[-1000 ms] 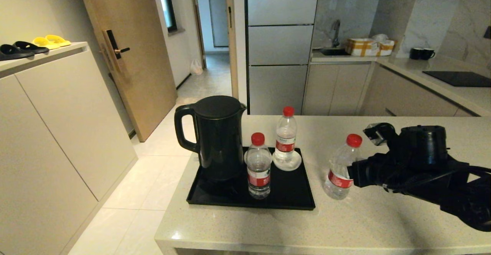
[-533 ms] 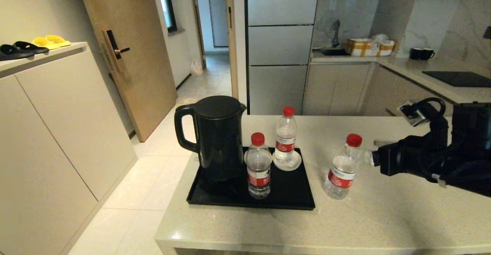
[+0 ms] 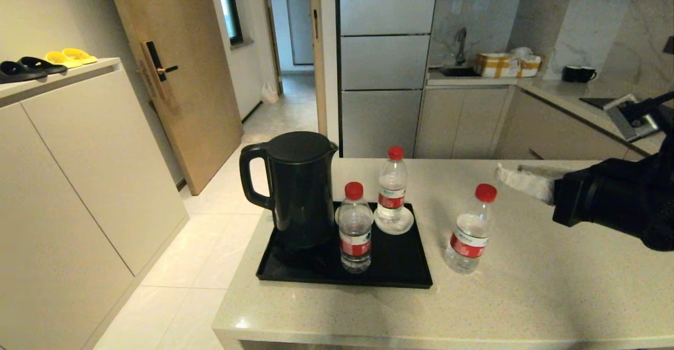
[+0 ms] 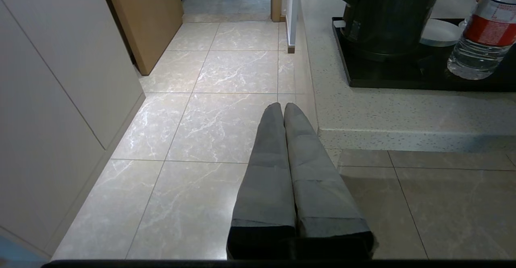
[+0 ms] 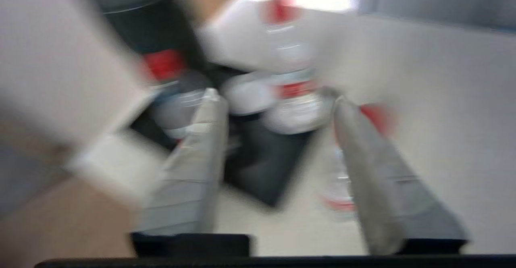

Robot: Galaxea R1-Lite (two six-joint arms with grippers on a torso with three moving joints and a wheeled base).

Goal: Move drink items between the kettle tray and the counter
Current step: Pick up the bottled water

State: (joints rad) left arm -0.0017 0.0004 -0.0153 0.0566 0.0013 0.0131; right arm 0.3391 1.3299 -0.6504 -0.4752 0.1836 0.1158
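Three clear bottles with red caps show in the head view. One bottle stands on the black kettle tray beside the black kettle. A second bottle stands on a white saucer at the tray's back. The third bottle stands upright on the beige counter, right of the tray. My right gripper hangs open above the counter, up and to the right of that bottle, apart from it. My left gripper is shut and empty, at about counter height by the counter's corner.
The counter's left edge drops to a tiled floor. A kitchen worktop with a sink, a black cooktop panel and mugs lies behind. A cabinet with slippers stands at the left.
My right gripper drew back from the bottle on the counter, up and to the right. That bottle still stands upright. The left arm stayed still.
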